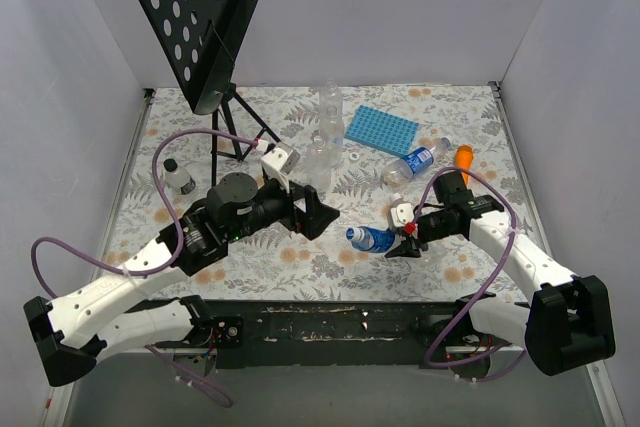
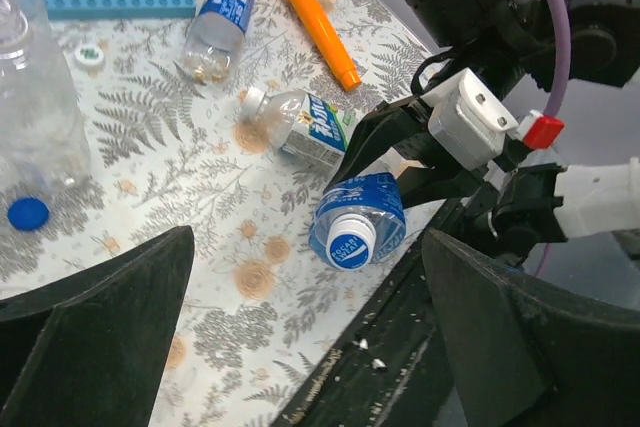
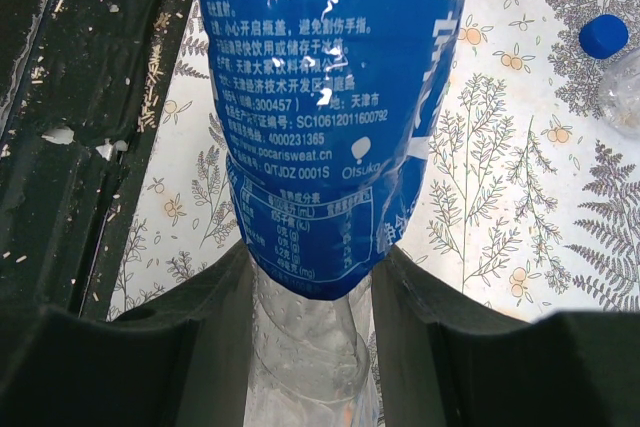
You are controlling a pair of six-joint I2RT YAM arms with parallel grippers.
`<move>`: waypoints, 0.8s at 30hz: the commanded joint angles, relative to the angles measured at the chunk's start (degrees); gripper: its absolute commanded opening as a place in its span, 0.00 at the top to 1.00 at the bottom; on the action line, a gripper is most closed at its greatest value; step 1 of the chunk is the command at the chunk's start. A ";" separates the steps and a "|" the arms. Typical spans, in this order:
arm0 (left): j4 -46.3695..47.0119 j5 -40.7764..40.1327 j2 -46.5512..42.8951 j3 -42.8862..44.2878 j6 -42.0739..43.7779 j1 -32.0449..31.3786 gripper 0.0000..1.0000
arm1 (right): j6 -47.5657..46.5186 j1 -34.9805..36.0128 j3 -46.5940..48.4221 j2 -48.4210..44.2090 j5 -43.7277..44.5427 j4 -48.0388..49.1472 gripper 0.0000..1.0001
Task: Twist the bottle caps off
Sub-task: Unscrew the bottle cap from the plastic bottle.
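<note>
Left wrist view puts the cap (image 2: 352,245) almost dead ahead, facing me, on the blue-labelled bottle (image 2: 365,209). The right gripper (image 3: 310,322) holds that bottle sideways near the front edge of the table (image 2: 200,247). To do this well, I'd bring the left gripper (image 1: 318,215) straight in along the bottle's axis and centre the cap between the fingers. I'd close only on the cap's side, then twist with the right clamping hard so the body can't spin. Left jaws are spread wide and touch nothing. Right jaws are clenched on the bottle's clear body, just past the label.
</note>
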 commanded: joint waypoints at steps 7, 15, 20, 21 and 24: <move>6.48 13.70 -4.10 -5.55 29.94 0.07 0.02 | -0.66 -0.03 0.66 0.44 -0.92 -0.86 0.83; 10.09 18.81 -4.19 -9.26 39.80 0.08 0.02 | -0.83 -0.03 0.66 0.62 -0.84 -0.86 0.83; 11.67 20.48 -2.26 -10.22 43.05 -0.01 0.02 | -0.92 -0.03 0.66 0.80 -0.84 -1.04 0.83; 12.11 20.83 -2.08 -10.31 44.11 0.07 0.02 | -0.84 -0.03 0.66 0.88 -0.84 -1.04 0.83; 13.08 21.36 -1.20 -10.93 46.39 0.08 0.02 | -0.84 0.06 0.74 0.88 -0.75 -1.04 0.83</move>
